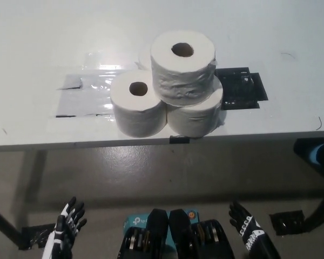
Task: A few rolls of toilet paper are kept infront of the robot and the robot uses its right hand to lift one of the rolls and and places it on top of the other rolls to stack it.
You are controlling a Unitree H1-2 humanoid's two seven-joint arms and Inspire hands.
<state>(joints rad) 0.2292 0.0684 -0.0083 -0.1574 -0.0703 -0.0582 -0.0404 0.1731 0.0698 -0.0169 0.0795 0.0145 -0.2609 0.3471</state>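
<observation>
From the head view, one toilet roll (182, 65) sits stacked on two rolls, the left roll (137, 108) and right roll (197, 116), near the table (38, 43) front edge, while the left hand (67, 232) and right hand (248, 229) hang low, empty, fingers spread.

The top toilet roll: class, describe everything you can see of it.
The top toilet roll is white soft paper with a crinkled side wall and a dark hollow core facing up. It stands upright, resting on the toilet rolls below: the left roll and the right roll, near the white table's front edge. No robot hand touches it.
</observation>
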